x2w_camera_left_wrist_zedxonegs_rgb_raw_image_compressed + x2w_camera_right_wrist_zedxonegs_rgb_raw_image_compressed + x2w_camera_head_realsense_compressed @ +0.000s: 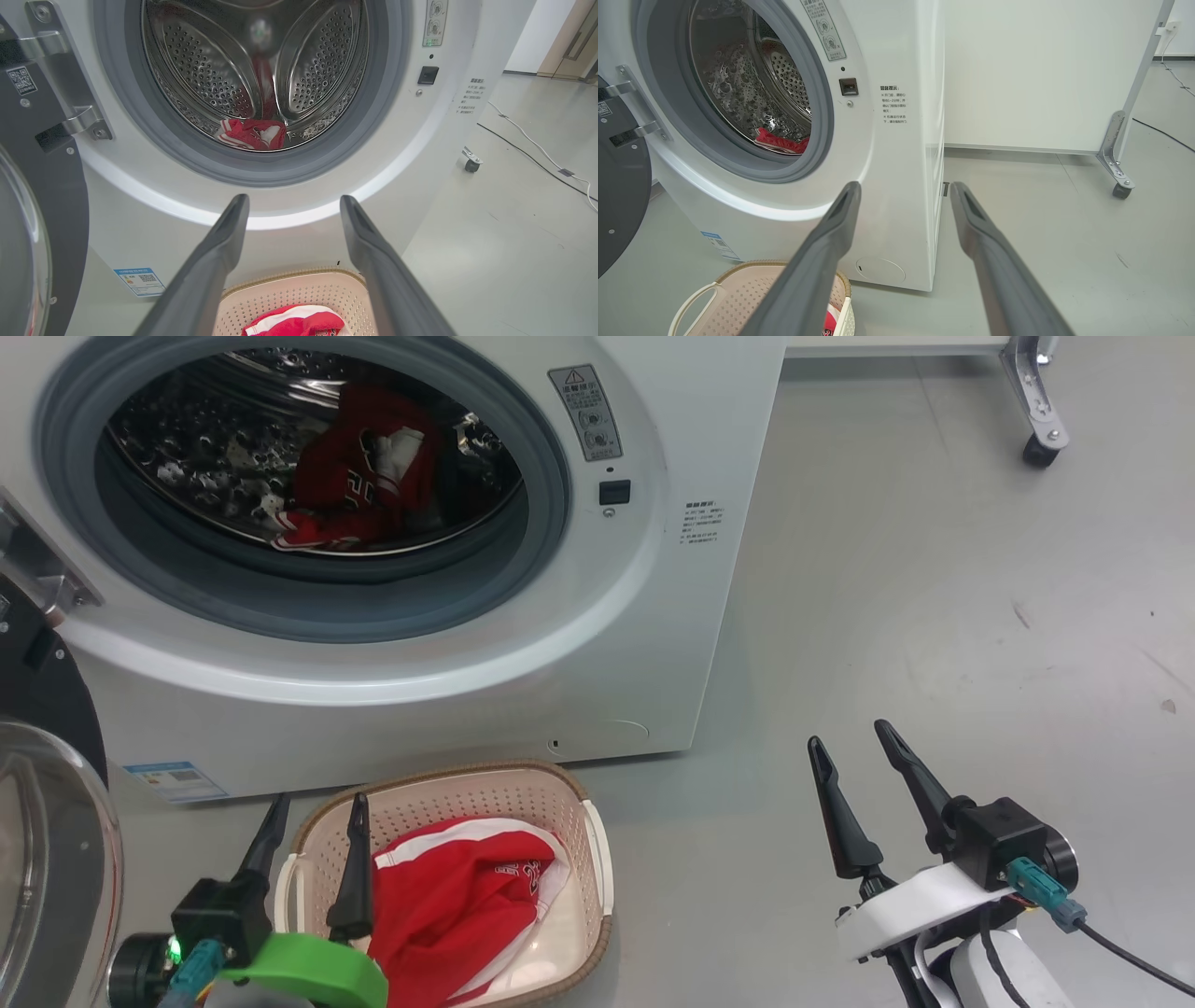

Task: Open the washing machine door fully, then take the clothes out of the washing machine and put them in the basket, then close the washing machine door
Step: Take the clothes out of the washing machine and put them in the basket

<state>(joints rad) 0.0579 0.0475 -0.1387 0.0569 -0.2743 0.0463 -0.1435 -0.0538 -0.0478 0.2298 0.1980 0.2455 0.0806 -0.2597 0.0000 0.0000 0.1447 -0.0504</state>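
Head view: the left gripper hangs above the basket, fingers apart and empty, one red jersey already inside; the right gripper, also spread, waits over the floor; left wrist view: a second jersey lies crumpled at the bottom of the drum (red, white-striped), so reach in level over the gasket and pinch a raised fold; right wrist view: the door stands wide open.

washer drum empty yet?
Not empty. A red jersey lies at the bottom of the drum; another jersey is in the basket.
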